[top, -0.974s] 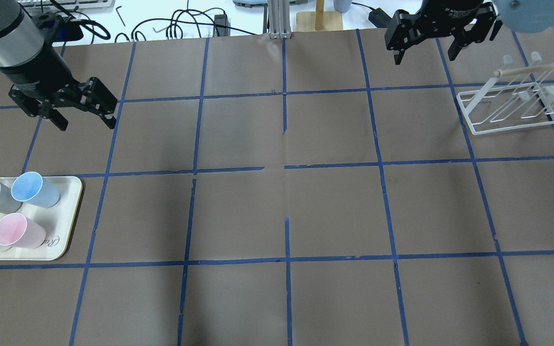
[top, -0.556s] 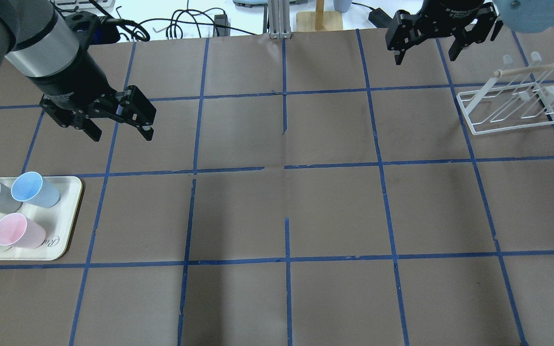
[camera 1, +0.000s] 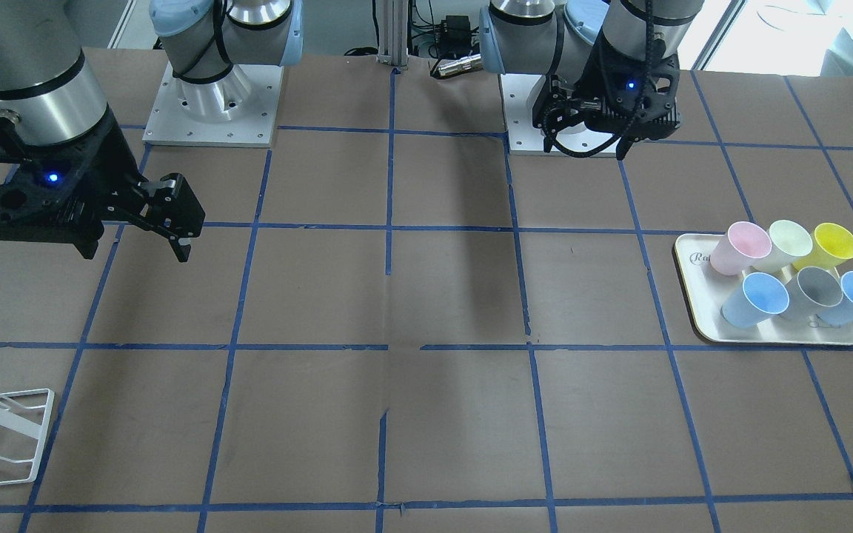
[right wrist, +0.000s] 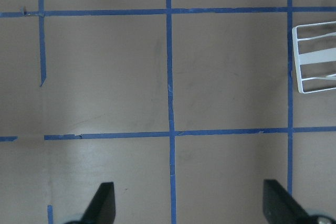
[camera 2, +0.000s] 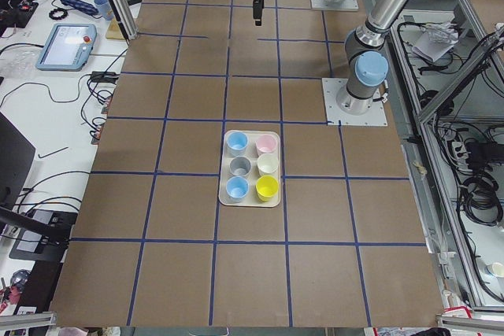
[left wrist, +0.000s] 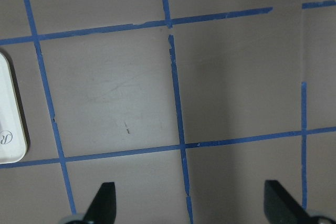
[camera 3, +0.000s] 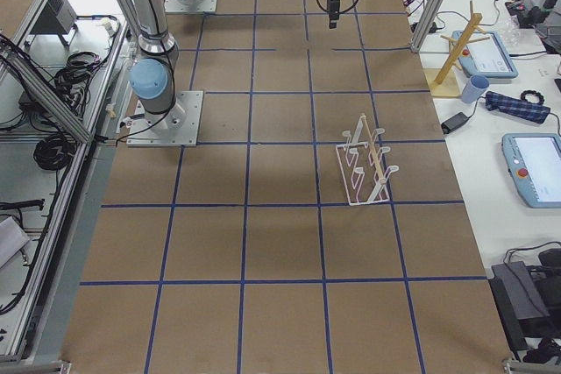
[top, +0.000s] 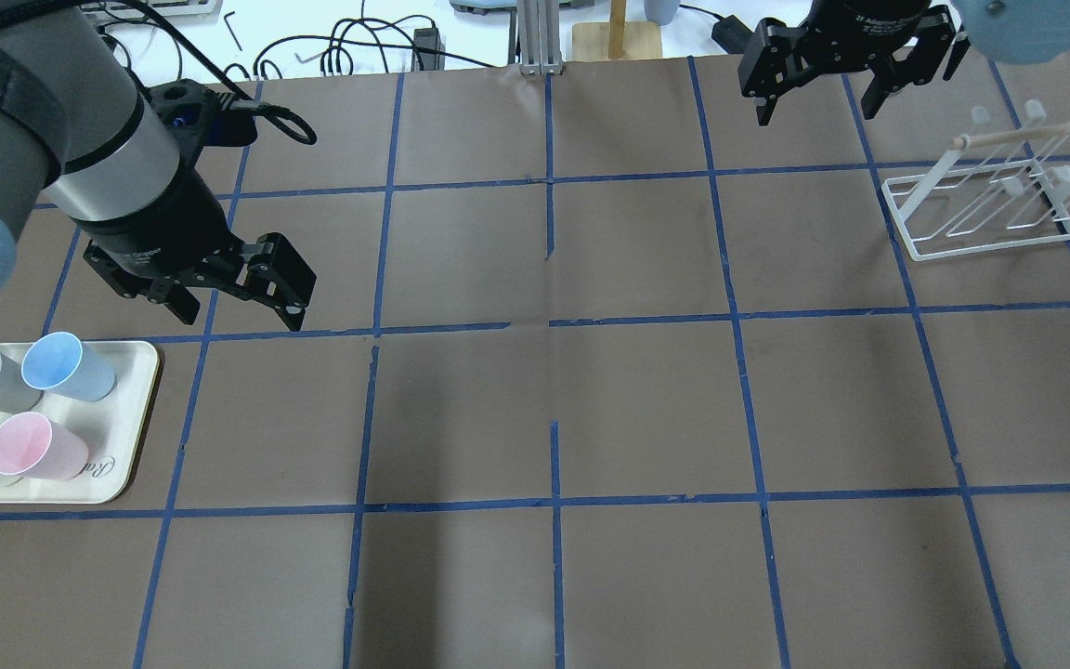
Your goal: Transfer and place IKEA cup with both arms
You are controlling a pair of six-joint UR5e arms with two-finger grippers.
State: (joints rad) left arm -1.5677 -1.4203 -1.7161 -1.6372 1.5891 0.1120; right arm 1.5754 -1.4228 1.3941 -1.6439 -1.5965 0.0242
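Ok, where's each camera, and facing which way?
Overhead: behind the bases, looking down; left pincer, right pincer.
Front-facing: across the table, facing them; mirrored.
Exterior left: tray end, looking along; left arm near.
Exterior right: rack end; right arm near.
Left wrist: straight down; fingertips, tray corner, shared with overhead.
Right wrist: straight down; fingertips.

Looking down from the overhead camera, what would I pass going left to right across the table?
Tray of cups → left gripper → right gripper → white rack.
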